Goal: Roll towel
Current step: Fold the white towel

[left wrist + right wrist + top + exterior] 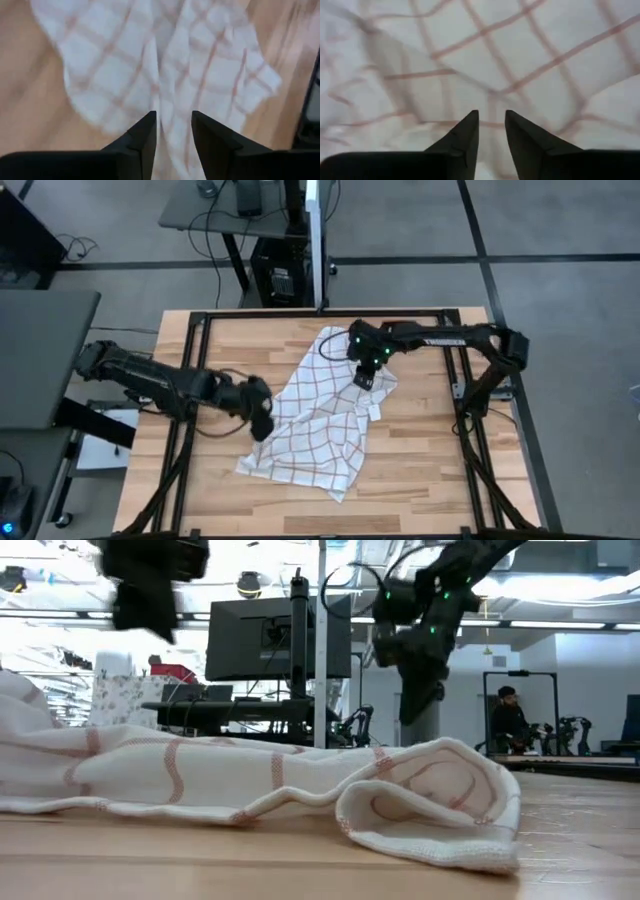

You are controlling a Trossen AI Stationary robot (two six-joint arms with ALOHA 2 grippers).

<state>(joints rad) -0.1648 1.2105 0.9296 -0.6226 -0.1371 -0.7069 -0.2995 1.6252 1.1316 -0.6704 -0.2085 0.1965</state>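
The white towel [320, 430] with red-brown grid lines lies crumpled on the wooden table, reaching from the far middle to the near middle. In the low view its end nearest the camera is folded over into a loose curl [430, 805]. My left gripper [263, 423] hangs above the towel's left edge; its fingers stand a little apart and empty over the cloth [174, 116]. My right gripper [366, 378] hangs above the towel's far right part, fingers a little apart and empty [491, 114]. In the low view both grippers are clear above the cloth [415, 710].
Black frame rails [455, 380] run along the table's left, right and far sides. Bare wood [420, 470] lies to the right of the towel and near the front edge. Beyond the table stand a monitor [270, 635] and a person [508, 715].
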